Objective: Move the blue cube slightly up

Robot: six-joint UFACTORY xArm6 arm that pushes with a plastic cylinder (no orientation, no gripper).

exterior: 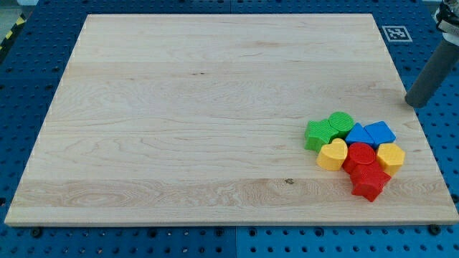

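Note:
The blue cube (380,133) lies in a tight cluster of blocks at the lower right of the wooden board (179,107). A second blue block (358,134) touches its left side. A yellow block (391,157) sits just below it. My tip (415,104) is at the board's right edge, above and to the right of the blue cube, clear of all blocks.
In the same cluster are a green star-like block (317,135), a green round block (341,122), a yellow heart (332,155), a red round block (360,155) and a red star-like block (369,182). A fiducial tag (395,33) lies off the board's top right corner.

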